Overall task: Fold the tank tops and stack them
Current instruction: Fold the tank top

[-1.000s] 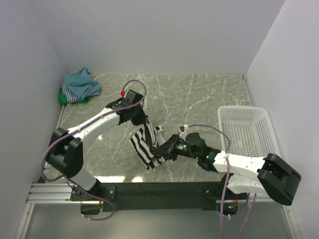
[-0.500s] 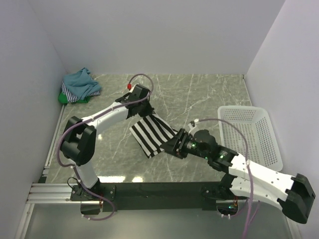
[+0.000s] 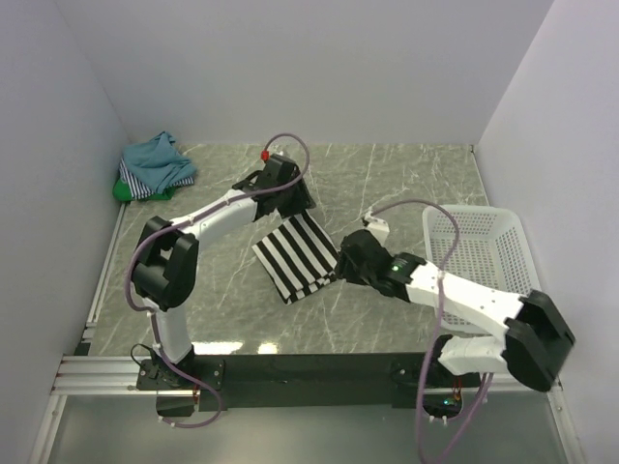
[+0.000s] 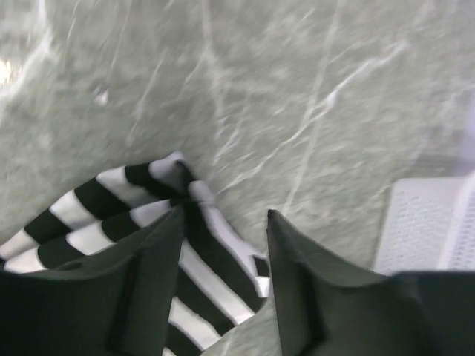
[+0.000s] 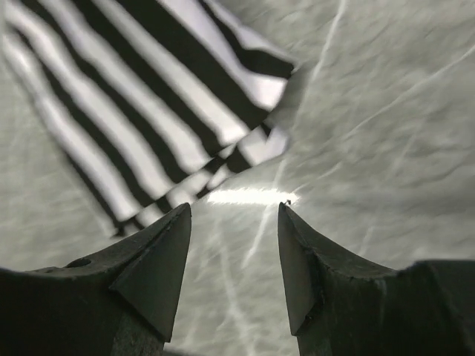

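Note:
The black-and-white striped tank top (image 3: 297, 255) lies folded flat on the marble table, held by neither gripper. My left gripper (image 3: 302, 205) hovers open over its far corner. In the left wrist view that corner of the tank top (image 4: 111, 202) shows between and below the spread fingers (image 4: 148, 282) of the left gripper (image 4: 225, 216), without being pinched. My right gripper (image 3: 346, 261) stands open just off the top's right edge. In the right wrist view the right gripper (image 5: 234, 211) has only bare table in its gap, and the striped top (image 5: 148, 96) lies ahead of it. More tank tops (image 3: 155, 166) sit bunched at the back left, teal uppermost.
A white lattice basket (image 3: 479, 253) stands at the right edge of the table, and its corner (image 4: 423, 230) shows in the left wrist view. White walls close the back and both sides. The black rail with the arm bases runs along the near edge.
Both grippers carried the striped top up and to the right, spread it flat, then let go. The right opened first, the left just now. Both arms have moved toward the far side.

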Controlling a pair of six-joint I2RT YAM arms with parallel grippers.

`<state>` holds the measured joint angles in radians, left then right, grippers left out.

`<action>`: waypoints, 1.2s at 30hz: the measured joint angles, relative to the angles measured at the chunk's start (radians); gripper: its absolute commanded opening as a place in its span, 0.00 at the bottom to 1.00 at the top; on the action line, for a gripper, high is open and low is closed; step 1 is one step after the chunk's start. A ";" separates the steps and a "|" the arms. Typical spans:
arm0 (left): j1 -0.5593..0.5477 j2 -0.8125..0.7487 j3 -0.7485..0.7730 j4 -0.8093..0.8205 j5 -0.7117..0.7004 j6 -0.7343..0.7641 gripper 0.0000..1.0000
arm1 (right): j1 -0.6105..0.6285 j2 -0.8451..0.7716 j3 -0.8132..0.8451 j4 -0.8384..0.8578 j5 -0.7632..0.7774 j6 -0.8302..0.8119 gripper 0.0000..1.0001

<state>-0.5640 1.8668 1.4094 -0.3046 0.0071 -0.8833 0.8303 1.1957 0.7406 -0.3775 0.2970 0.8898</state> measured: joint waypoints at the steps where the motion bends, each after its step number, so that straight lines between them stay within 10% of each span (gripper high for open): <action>1: 0.003 -0.002 0.015 0.001 0.002 0.005 0.57 | -0.003 0.033 0.017 -0.007 0.011 -0.023 0.57; 25: 0.101 -0.301 -0.325 0.000 0.061 -0.005 0.57 | 0.082 0.257 0.140 0.022 0.017 -0.313 0.50; 36: 0.104 -0.101 -0.033 -0.051 0.057 0.051 0.58 | -0.007 0.282 0.240 -0.009 0.082 -0.398 0.59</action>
<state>-0.4603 1.7660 1.3766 -0.3553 0.0639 -0.8318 0.8234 1.4776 0.9806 -0.3862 0.3790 0.4919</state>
